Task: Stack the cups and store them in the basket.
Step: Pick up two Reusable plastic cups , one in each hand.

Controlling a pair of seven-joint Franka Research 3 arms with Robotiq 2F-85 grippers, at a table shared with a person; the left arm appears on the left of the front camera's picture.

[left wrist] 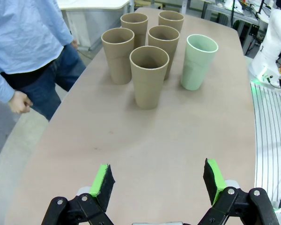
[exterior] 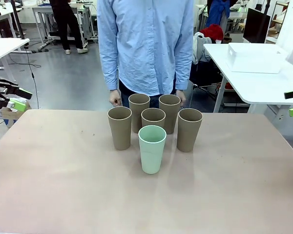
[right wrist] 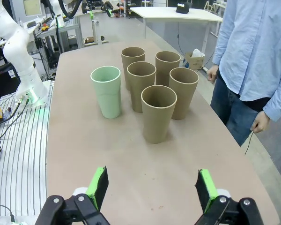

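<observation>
Five tan cups [exterior: 120, 127] and one mint cup [exterior: 152, 148] are standing unstacked mid-frame. Our left claw [left wrist: 157, 171] and right claw [right wrist: 151, 177] are gaping, holding nothing.

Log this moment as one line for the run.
cups: five tan, one green, upright, unstacked | left end effector: open, empty | right end effector: open, empty | person: standing at far edge

Five cups [exterior: 119, 127] are plain matte tan-brown; the sixth cup [exterior: 152, 148] is pale mint green, unpatterned. The surface [exterior: 63, 185] is uniform pinkish beige and the basket [exterior: 256, 58] is white. The person's shirt [exterior: 146, 39] is light blue; left tool [left wrist: 157, 176] and right tool [right wrist: 152, 183] are black with green pads [left wrist: 101, 177].
</observation>
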